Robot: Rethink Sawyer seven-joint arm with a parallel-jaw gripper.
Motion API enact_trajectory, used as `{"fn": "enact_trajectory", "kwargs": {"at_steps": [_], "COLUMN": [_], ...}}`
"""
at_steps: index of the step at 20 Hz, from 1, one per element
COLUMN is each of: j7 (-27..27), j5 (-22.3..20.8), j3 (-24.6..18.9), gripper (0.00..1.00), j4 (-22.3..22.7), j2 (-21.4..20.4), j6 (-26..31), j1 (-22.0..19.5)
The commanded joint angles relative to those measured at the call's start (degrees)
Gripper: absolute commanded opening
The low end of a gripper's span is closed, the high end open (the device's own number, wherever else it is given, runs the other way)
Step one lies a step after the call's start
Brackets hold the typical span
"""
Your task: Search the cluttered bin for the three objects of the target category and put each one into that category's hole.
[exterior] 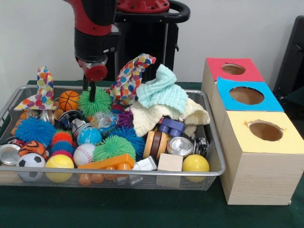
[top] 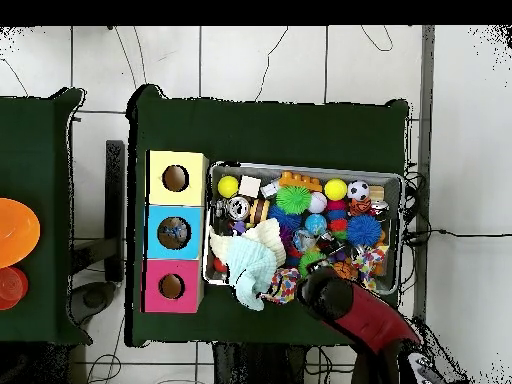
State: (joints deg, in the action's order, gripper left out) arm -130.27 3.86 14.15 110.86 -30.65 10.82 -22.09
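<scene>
A wire mesh bin [exterior: 214, 167] holds a heap of toys. My gripper [exterior: 90, 94] reaches down at the bin's back left, right against a green spiky ball [exterior: 102, 102] beside an orange basketball [exterior: 69, 100]. Other balls lie near the front: a second green spiky ball [exterior: 113, 147], a blue spiky ball [exterior: 34, 130], a baseball [exterior: 84, 153] and two yellow balls [exterior: 59, 162] [exterior: 195, 163]. In the overhead view the red arm [top: 335, 298] hides the gripper. Three wooden boxes carry holes: red [exterior: 233, 69], blue [exterior: 246, 95], yellow [exterior: 266, 131].
Mint [exterior: 161, 92], cream [exterior: 152, 118] and polka-dot [exterior: 130, 76] cloths are piled at the bin's back. A can [exterior: 180, 146], a wooden block [exterior: 169, 162] and an orange toy [exterior: 107, 163] sit up front. An orange plate [top: 15, 232] lies on a neighbouring table.
</scene>
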Motion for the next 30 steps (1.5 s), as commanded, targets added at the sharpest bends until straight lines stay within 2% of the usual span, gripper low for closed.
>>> {"fn": "enact_trajectory", "kwargs": {"at_steps": [1, 5, 12, 19, 23, 26, 30], "j7": [-8.1, -8.9, -8.0, -6.9, -6.5, -6.9, -9.0], "j5": [1.4, 2.4, 2.8, 4.2, 4.1, 4.4, 5.6], "j3": [-7.7, -7.7, -8.0, -6.0, -5.0, -4.9, -4.1], "gripper": [1.0, 1.0, 1.0, 1.0, 1.0, 1.0, 1.0], "j4": [-0.9, -1.3, -1.7, -3.1, -3.5, -5.3, -10.7], "j2": [3.8, 3.9, 0.9, -5.6, -8.4, -7.1, -1.5], "j6": [-5.0, -5.3, -2.5, 8.5, 12.8, 12.4, 9.0], "j1": [1.7, 2.4, 1.9, 3.5, 4.0, 3.9, 5.1]}}
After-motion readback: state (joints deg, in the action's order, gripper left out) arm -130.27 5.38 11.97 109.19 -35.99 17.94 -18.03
